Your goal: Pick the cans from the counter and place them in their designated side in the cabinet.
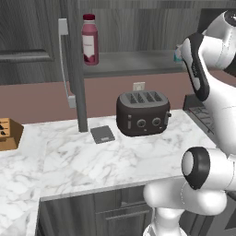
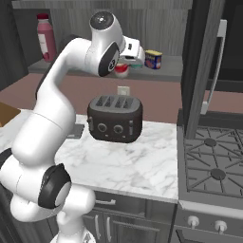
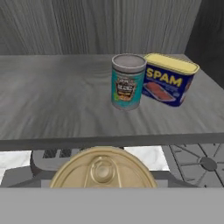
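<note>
1. Cans: the teal-blue can (image 3: 127, 81) stands upright on the grey shelf (image 3: 57, 100) of the cabinet (image 1: 138, 25), just beside the blue tin with the yellow top (image 3: 168, 79) and to its left in the hand view; whether the two touch cannot be told.
2. The red can (image 2: 122, 69) is off the counter (image 1: 106, 161), raised to shelf level in front of the shelf's edge. Its tan top (image 3: 103, 171) shows at the bottom of the hand view, directly under the camera.
3. Gripper (image 2: 124, 66): closed part-way around the red can, holding it; the finger tips themselves are hidden by the can and the arm.
4. Cabinet door (image 1: 76, 69) stands open, its silver bar handle (image 1: 64, 64) facing the left base camera.
5. The tall dark-red bottle (image 1: 89, 39) stands at the left end of the shelf, well apart from the teal-blue can.
6. On the counter: a dark toaster (image 1: 142, 113), a small grey scale (image 1: 102, 134) near it, and a wooden knife block (image 1: 8, 133) at the far left.
</note>
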Controlling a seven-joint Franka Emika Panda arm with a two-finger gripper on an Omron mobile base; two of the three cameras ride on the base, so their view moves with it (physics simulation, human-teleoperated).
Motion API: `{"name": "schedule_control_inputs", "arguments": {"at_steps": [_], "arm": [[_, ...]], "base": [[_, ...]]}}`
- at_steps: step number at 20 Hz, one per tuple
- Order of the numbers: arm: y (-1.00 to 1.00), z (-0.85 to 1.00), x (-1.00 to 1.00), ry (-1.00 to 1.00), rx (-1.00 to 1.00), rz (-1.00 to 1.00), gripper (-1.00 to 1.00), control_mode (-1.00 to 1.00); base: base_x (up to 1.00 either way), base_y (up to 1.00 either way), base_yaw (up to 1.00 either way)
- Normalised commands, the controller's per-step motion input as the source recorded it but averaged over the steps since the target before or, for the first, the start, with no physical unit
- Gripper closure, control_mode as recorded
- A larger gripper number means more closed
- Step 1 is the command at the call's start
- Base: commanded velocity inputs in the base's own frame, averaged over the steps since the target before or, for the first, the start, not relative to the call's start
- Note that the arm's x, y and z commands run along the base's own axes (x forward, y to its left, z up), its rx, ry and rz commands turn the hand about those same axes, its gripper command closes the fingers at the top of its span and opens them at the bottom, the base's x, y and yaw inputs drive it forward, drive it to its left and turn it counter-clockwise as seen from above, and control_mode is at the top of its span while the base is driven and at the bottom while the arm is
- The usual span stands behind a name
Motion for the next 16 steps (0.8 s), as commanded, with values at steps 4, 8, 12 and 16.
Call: {"name": "schedule_control_inputs", "arguments": {"at_steps": [4,8,12,16], "arm": [[0.09,0.00,0.27,0.00,0.00,0.03,1.00,-1.00],[0.05,0.00,0.26,0.00,-0.01,0.02,1.00,-1.00],[0.05,0.00,0.26,0.00,-0.01,0.02,1.00,-1.00],[0.02,0.00,0.22,0.00,0.00,0.01,1.00,-1.00]], "base": [[0.00,0.00,0.00],[0.00,0.00,0.00],[0.00,0.00,0.00],[0.00,0.00,0.00]]}}
